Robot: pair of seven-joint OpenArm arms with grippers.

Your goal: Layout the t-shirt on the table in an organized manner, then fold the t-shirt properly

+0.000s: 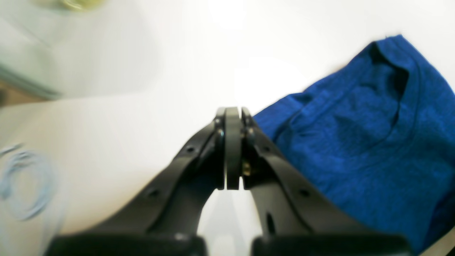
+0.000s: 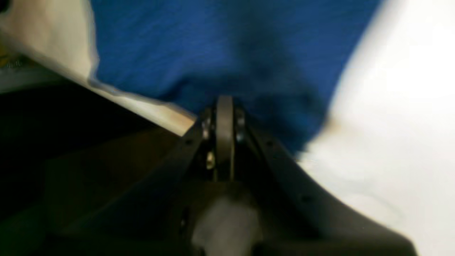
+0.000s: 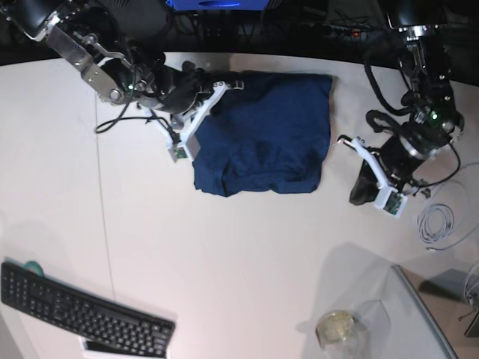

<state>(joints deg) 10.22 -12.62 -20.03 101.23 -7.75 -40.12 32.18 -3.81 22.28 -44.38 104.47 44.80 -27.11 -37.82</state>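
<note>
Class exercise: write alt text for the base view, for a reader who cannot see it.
A dark blue t-shirt, partly folded into a rough rectangle, lies on a white table. The right gripper reaches its far corner; the left gripper sits just off its other side. A black keyboard lies near the front edge.

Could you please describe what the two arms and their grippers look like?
Both arms are black with silvery metal brackets and loose black cables. The left gripper and right gripper have black, tapering fingers dotted with small holes. In the base view, white brackets carry small green boards.
</note>
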